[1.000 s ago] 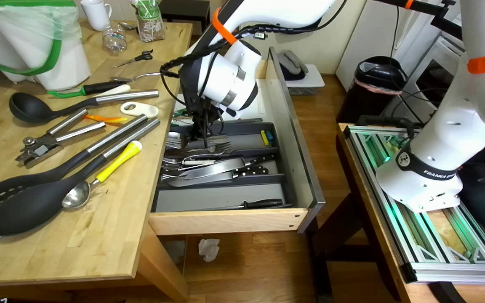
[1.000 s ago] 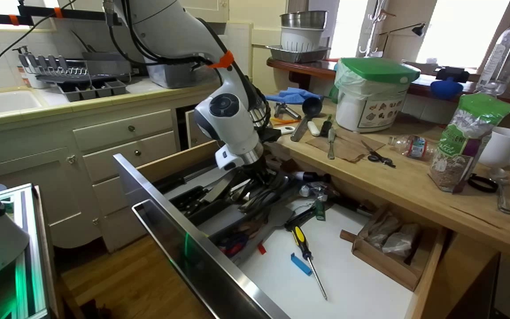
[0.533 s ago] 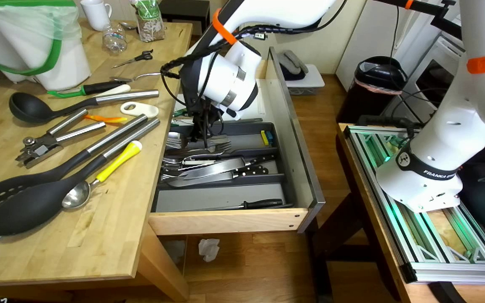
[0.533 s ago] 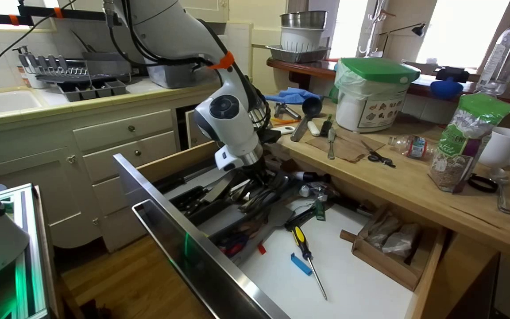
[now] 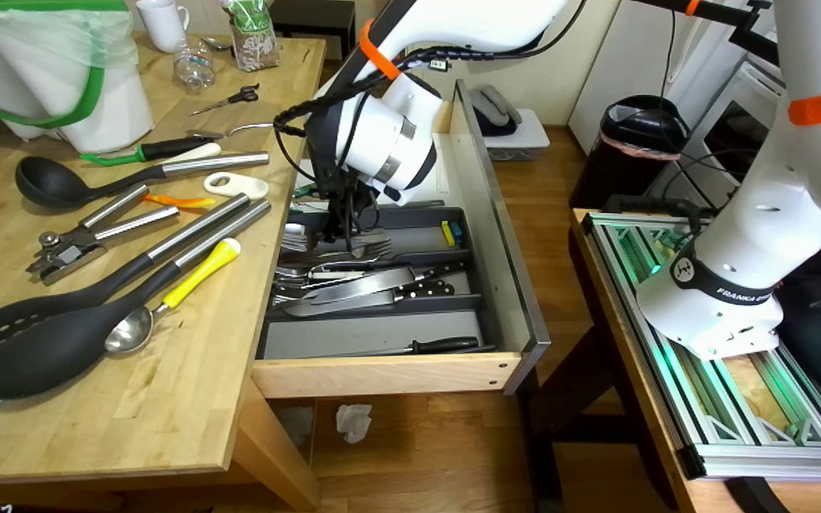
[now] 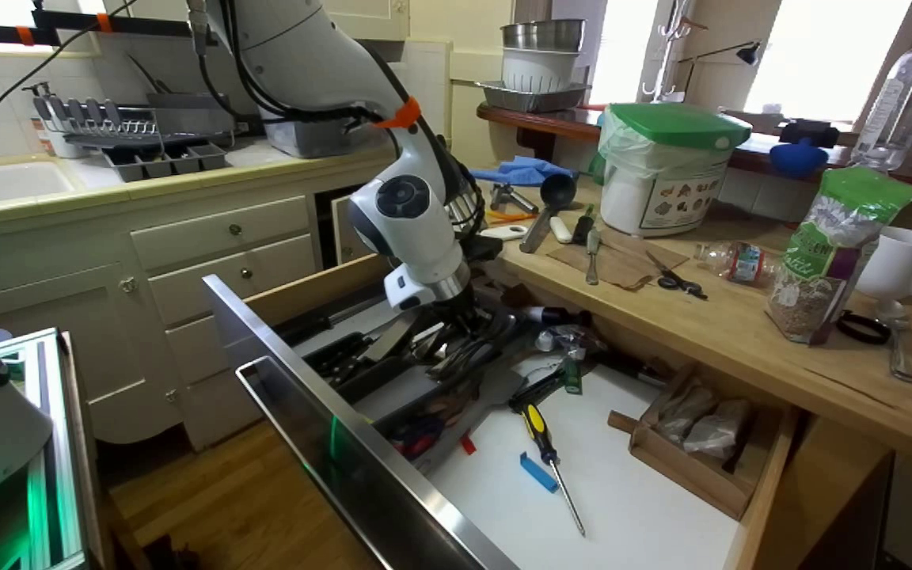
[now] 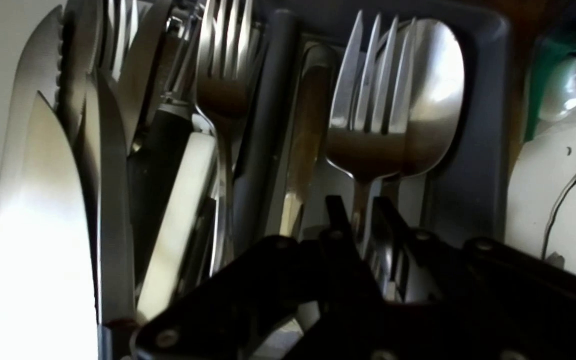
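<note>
My gripper (image 7: pixel 358 205) is partly open, low over the cutlery, with its two fingertips apart. The neck of a fork (image 7: pixel 368 150) lies in the gap between them, and a slim gap shows at either side. The fork lies over a spoon (image 7: pixel 438 100) in the dark grey tray (image 7: pixel 473 165). A second fork (image 7: pixel 223 95), a white handle (image 7: pixel 178 225) and several knives (image 7: pixel 48 220) lie to the left in the wrist view. In both exterior views the gripper (image 5: pixel 343 224) (image 6: pixel 468 317) reaches down into the drawer (image 5: pixel 389 374), and its fingertips are hidden.
The table (image 5: pixel 189 413) beside the drawer bears a black ladle (image 5: pixel 61 185), large black spoons (image 5: pixel 54 349) and scissors (image 6: pixel 678 281). A screwdriver (image 6: pixel 539 427) and a small box (image 6: pixel 693 475) lie in the drawer. The drawer's front (image 6: pixel 329 443) stands pulled out.
The arm has sunk very slightly toward the drawer. The cutlery and other things show no visible change.
</note>
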